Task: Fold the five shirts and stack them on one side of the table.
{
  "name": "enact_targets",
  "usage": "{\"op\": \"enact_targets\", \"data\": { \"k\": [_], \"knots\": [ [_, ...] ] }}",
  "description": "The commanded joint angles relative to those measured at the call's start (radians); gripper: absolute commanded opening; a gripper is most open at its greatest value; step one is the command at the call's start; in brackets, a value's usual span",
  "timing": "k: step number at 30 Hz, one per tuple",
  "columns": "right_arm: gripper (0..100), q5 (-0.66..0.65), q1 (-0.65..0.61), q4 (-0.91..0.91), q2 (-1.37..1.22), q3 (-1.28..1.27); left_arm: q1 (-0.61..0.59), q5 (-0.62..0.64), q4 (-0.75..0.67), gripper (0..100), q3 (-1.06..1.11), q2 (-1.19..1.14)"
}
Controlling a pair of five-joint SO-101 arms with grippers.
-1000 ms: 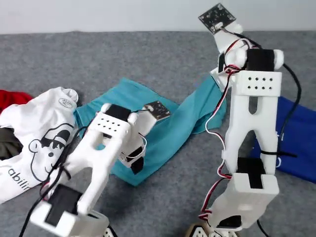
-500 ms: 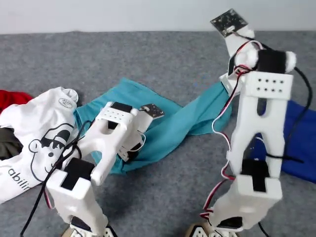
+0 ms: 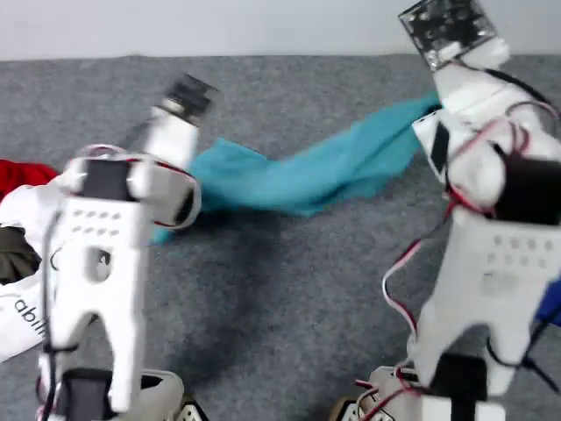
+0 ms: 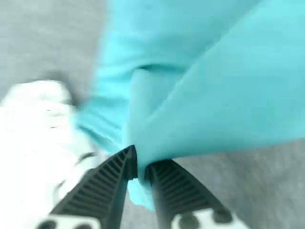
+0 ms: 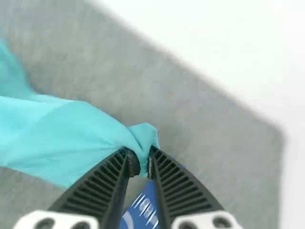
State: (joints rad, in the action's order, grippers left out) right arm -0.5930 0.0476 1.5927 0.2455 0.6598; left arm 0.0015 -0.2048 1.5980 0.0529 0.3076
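Observation:
A teal shirt (image 3: 307, 171) hangs stretched between both arms, its far-left part still on the grey table (image 3: 289, 289). My left gripper (image 4: 138, 164) is shut on one end of the teal shirt (image 4: 209, 95), over the white printed shirt (image 3: 26, 263) at the left. My right gripper (image 5: 139, 161) is shut on the other bunched end of the teal shirt (image 5: 62, 138), high at the far right. A blue shirt (image 5: 143, 210) lies below the right gripper. A red shirt (image 3: 22, 174) and a dark garment (image 3: 13, 250) lie at the left edge.
The white wall (image 3: 219, 26) borders the table's far edge. The arm bases (image 3: 421, 399) stand at the near edge. Bare grey carpet spreads across the middle between the two arms.
Both arms have risen and spread apart, lifting the teal shirt's two ends and stretching it between them, its far-left part still on the table. The left arm swung up and left; the right arm moved higher and right.

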Motion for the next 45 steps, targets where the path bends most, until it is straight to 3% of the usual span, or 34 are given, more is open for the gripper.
{"op": "enact_targets", "data": {
  "k": [1,6,15,21,32,38,45],
  "knots": [
    [1.0,0.005,0.012,-0.107,0.122,0.014,-0.063,0.017,0.006,0,-0.111,0.101],
    [1.0,-0.009,0.012,-0.24,0.228,0.014,-0.069,0.014,0.006,0,-0.226,0.163],
    [1.0,-0.178,0.016,-0.386,0.374,0.014,-0.066,0.017,0.005,0,-0.456,0.221],
    [1.0,-0.189,0.134,-0.44,0.45,0.014,-0.064,0.015,0.006,0,-0.515,0.275],
    [1.0,-0.359,0.173,-0.615,0.516,0.014,0.167,-0.031,0.157,0,-0.498,0.35],
    [1.0,-0.368,0.17,-0.535,0.467,-0.012,0.163,-0.034,0.157,0,-0.427,0.348],
    [1.0,-0.367,0.111,-0.375,0.298,-0.032,0.167,-0.038,0.155,0,-0.104,0.339]
  ]
}}
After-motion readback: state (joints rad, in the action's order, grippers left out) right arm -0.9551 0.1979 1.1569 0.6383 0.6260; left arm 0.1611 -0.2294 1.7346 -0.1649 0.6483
